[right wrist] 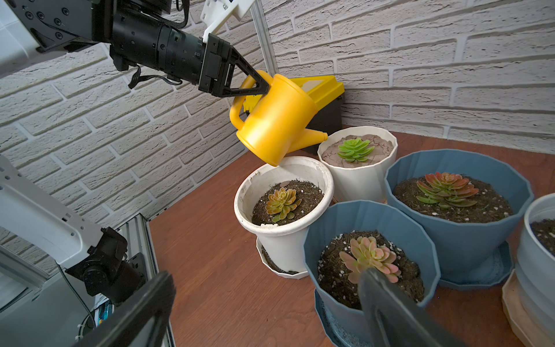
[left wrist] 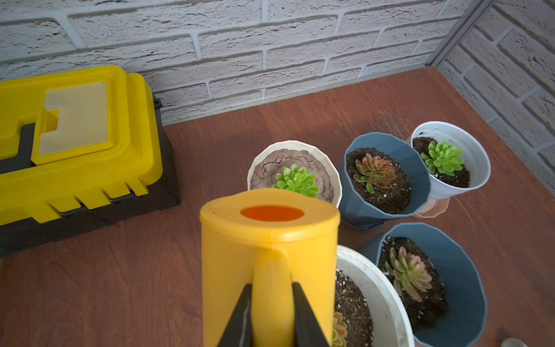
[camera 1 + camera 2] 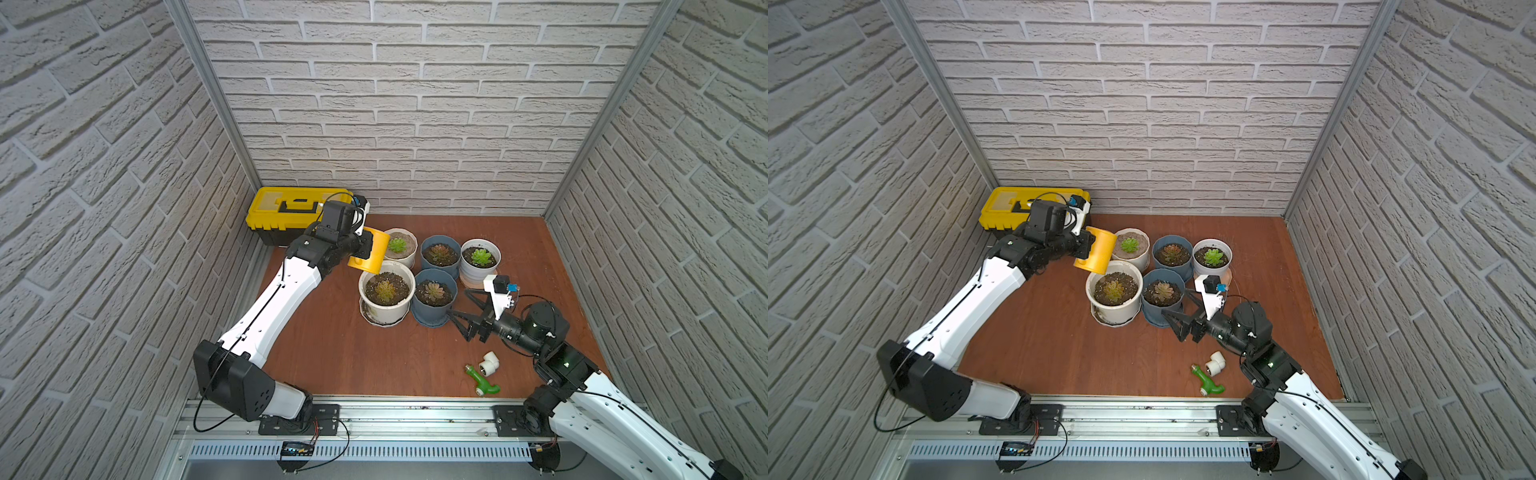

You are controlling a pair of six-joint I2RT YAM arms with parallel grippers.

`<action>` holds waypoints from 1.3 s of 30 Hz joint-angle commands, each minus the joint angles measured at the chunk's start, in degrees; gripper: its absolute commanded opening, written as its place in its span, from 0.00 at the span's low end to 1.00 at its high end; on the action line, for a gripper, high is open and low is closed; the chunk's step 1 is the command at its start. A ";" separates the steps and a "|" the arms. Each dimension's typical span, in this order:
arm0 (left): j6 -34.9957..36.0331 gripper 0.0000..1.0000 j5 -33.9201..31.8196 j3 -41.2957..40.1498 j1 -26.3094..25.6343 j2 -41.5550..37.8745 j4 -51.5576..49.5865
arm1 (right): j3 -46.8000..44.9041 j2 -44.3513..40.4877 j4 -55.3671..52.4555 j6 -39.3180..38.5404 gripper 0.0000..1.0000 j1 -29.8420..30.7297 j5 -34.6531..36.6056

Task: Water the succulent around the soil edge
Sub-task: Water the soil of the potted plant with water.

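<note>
A yellow toolbox [image 3: 291, 212] sits in the counter's [image 3: 332, 357] far left corner. Nearer the middle stand a ribbed white pot [image 3: 410, 260] of pale cracked soil, a rear blue pot [image 2: 360, 210], a front blue pot [image 2: 462, 279] and a pale pot [image 3: 478, 276] on a saucer. By the front edge, a green pipe fitting [image 3: 482, 380] lies beside a white elbow [image 3: 489, 361].

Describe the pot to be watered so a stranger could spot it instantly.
Start at the yellow toolbox in the back corner. Just beside it, a tilted yellow watering can hangs with its spout at the ribbed white pot. Unlike the wide white pot in front of it, its soil is pale and cracked.
</note>
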 commanded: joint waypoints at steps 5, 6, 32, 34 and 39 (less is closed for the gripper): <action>-0.44 0.00 0.27 0.12 -2.42 -1.91 -0.50 | 1.08 -0.43 2.41 0.23 0.99 -0.14 -0.75; -0.44 0.00 0.27 0.35 -2.72 -1.86 -0.63 | 1.06 -0.43 2.38 0.24 0.99 -0.14 -0.74; 0.00 0.00 0.33 10.69 -8.77 7.30 -0.77 | 1.10 -0.51 2.22 0.23 0.99 -0.14 -0.67; 0.00 0.00 0.04 11.32 -8.79 8.07 -0.57 | 1.12 -0.65 2.19 0.23 0.99 -0.14 -0.77; -0.05 0.00 -0.34 12.44 -8.78 9.84 1.05 | 1.15 -0.72 2.24 0.30 0.99 -0.11 -0.72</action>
